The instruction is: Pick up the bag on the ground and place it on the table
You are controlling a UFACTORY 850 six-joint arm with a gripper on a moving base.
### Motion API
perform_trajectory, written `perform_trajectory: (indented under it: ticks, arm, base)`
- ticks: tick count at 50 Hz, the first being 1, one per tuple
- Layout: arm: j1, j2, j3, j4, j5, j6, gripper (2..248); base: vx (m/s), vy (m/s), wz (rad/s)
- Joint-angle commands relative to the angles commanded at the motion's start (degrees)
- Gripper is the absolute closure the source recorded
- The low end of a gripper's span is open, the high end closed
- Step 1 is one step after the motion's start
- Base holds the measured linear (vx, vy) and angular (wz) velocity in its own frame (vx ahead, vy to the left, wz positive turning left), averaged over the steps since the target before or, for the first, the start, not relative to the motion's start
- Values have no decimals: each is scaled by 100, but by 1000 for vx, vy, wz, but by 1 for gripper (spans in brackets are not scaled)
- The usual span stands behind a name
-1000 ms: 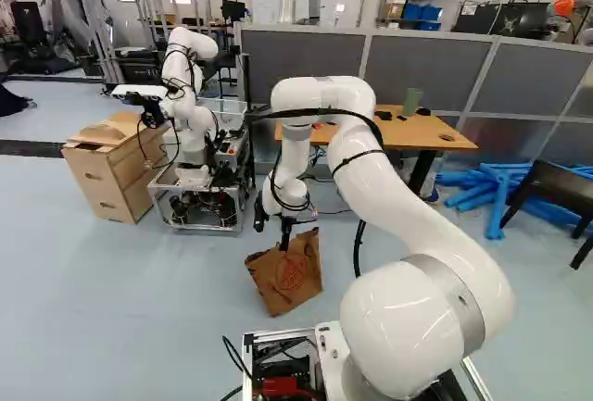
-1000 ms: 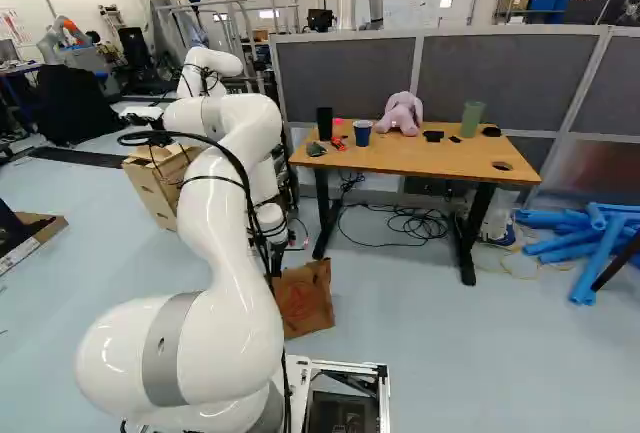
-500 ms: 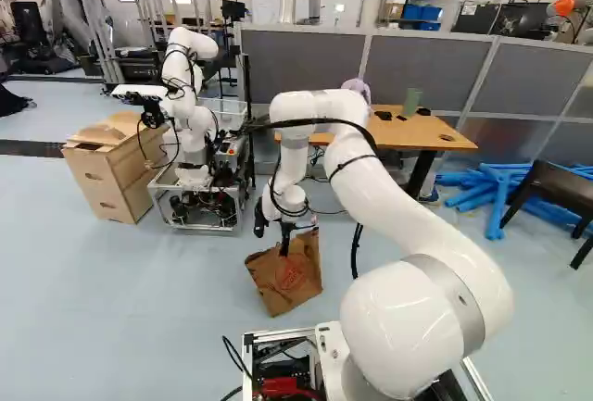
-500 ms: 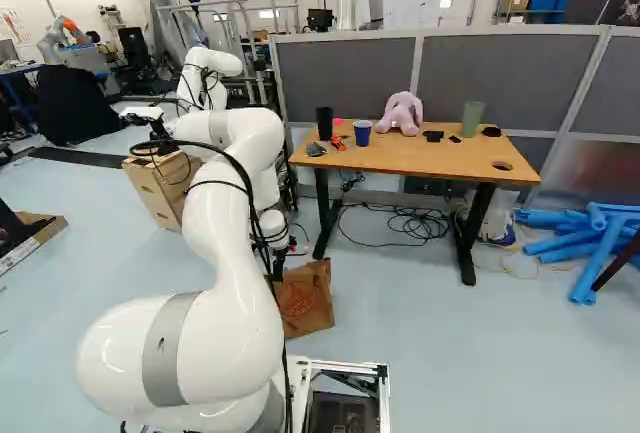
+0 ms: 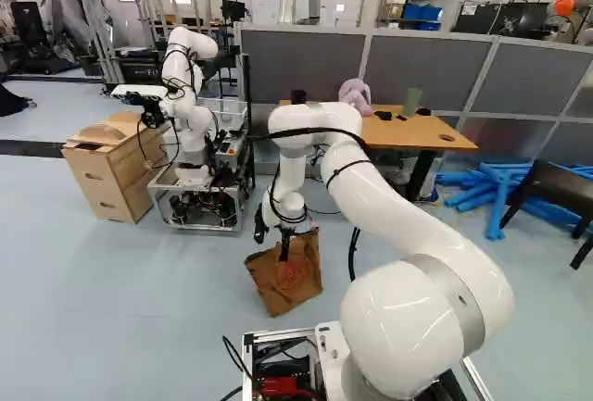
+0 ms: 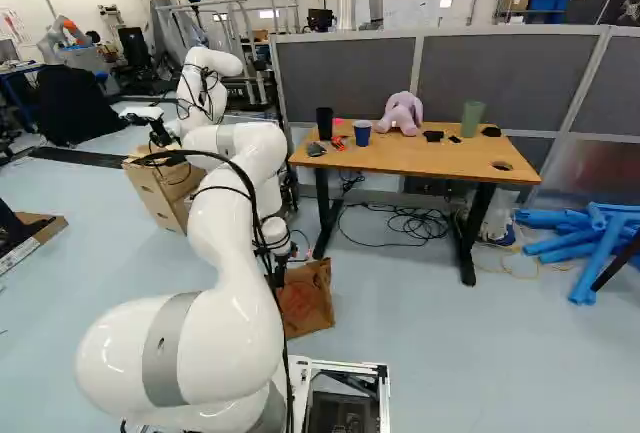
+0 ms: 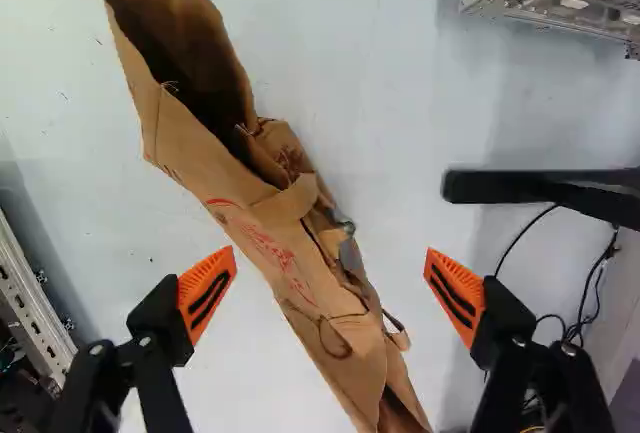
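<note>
Right base view: arm [image 6: 215, 253] reaches ahead from the base joint, wrist low over the floor [image 6: 440, 363]. Gripper [image 7: 331, 293] open, fingers wide apart, pads touching nothing I can see. Holds nothing.

Bag [image 5: 289, 282]: on the floor ahead of the base, short of the table's left front corner, a bit tilted. Wrist view: it runs slantwise below and between the fingers, mouth gaping at its far end, folded strap or handle halfway along. Brown, creased, red print.

Handling, my guess: paper or thin cloth, light unless loaded; contents not visible. Soft, folds under pressure, not much slip on the pads, may tear if pulled at one thin layer. Best hold: upper rim plus strap, both layers pinched across the narrow width. Side panel alone would likely buckle. Next: lower a little, centre, close, check both pads bite, lift straight up. Risk: pushing it over, or snagging it on the table leg [image 6: 325, 215].

Table [image 6: 440, 158], farther off: black cup [image 6: 325, 123] near the left edge, blue cup [image 6: 362, 133] beside it, plush toy [image 6: 401, 115] at the back edge, green cup [image 6: 472, 118] toward the back right corner. Bag not up there yet.
</note>
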Motion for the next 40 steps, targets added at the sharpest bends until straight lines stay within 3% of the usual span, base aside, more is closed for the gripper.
perform_trajectory:
  ticks: [40]
  arm:
    - [0, -866, -783, 0, 0, 0, 3]
  base:
    - [0, 0, 0]
